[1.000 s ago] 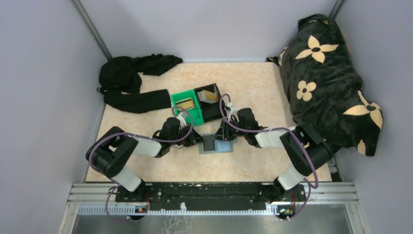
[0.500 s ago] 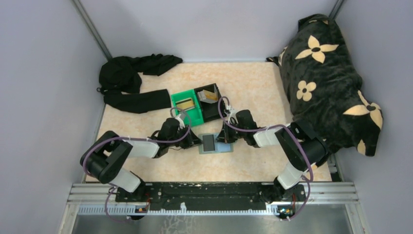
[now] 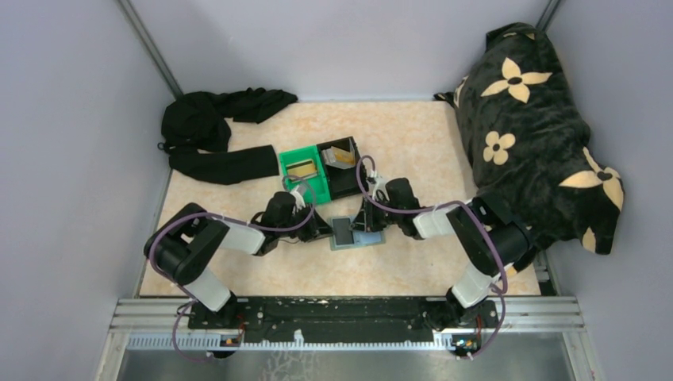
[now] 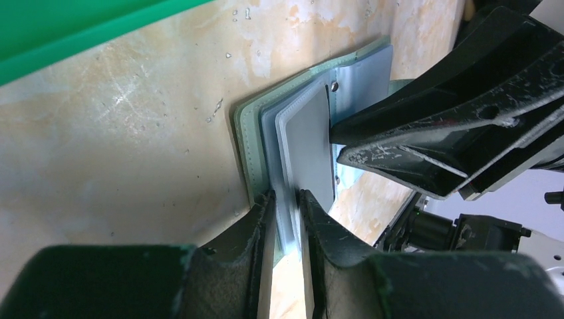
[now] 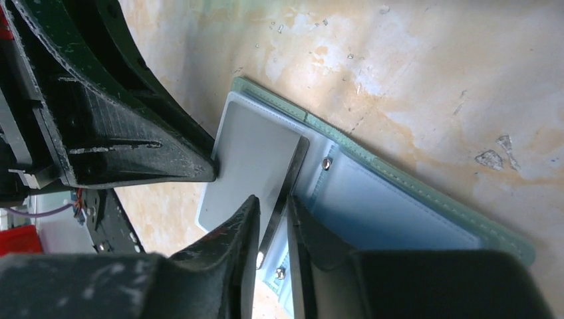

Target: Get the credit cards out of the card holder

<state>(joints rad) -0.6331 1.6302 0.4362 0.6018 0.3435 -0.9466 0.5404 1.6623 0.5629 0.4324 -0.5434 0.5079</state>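
Observation:
The grey-blue card holder lies open on the table between both grippers. In the left wrist view its green-edged panel holds a pale grey credit card. My left gripper is slightly open around the near edge of that panel's pocket layers. In the right wrist view the card sticks out of the pocket, its dark stripe along one edge. My right gripper is slightly open around that striped edge. From above, the left gripper and right gripper meet over the holder.
A green bin holding a tan-gold card and a black bin holding another card stand just behind the holder. Black clothing lies at the back left. A black flowered blanket fills the right side.
The right gripper has shifted a little left over the holder's middle. The left gripper has barely moved. The holder has turned slightly.

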